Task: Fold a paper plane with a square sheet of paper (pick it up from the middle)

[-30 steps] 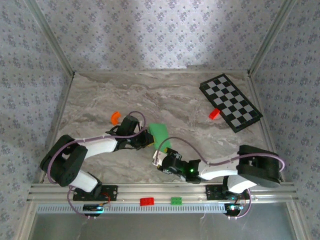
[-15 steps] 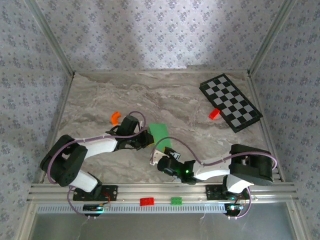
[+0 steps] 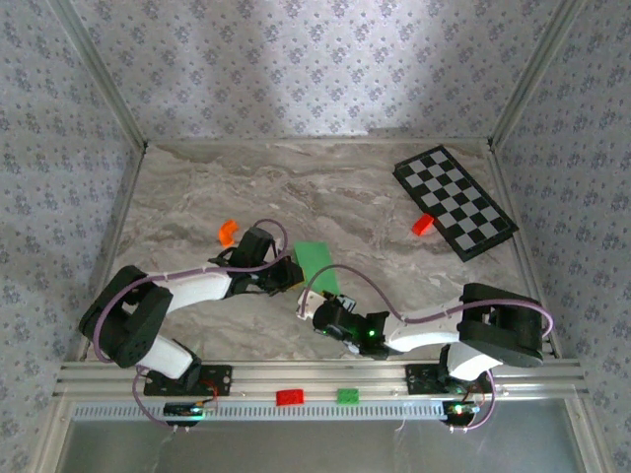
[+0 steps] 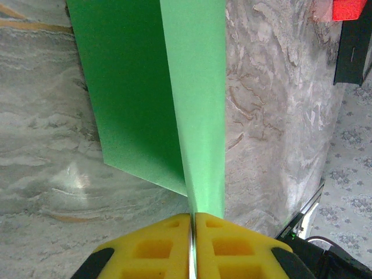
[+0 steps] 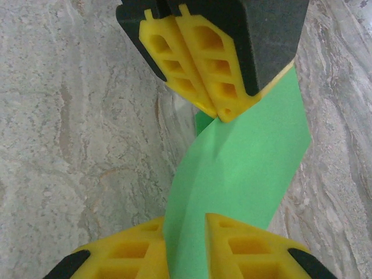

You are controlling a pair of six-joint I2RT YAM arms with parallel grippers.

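Green sheet [image 3: 315, 262]: from above we lose its near end behind the right gripper [image 5: 186, 231], and its folds are hard to read. It spans both grippers, one edge clamped tight in the left gripper [image 4: 192, 218], the other end between the right fingers, which stand apart.

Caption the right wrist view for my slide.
Thin bright green paper sheet stretches from shut left gripper between right gripper jaws.

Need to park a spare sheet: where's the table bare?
Bare: the back strip between orange piece and checkered board, and the patch in front of that board. Crowded: near centre, left gripper and right gripper at the square sheet of paper.
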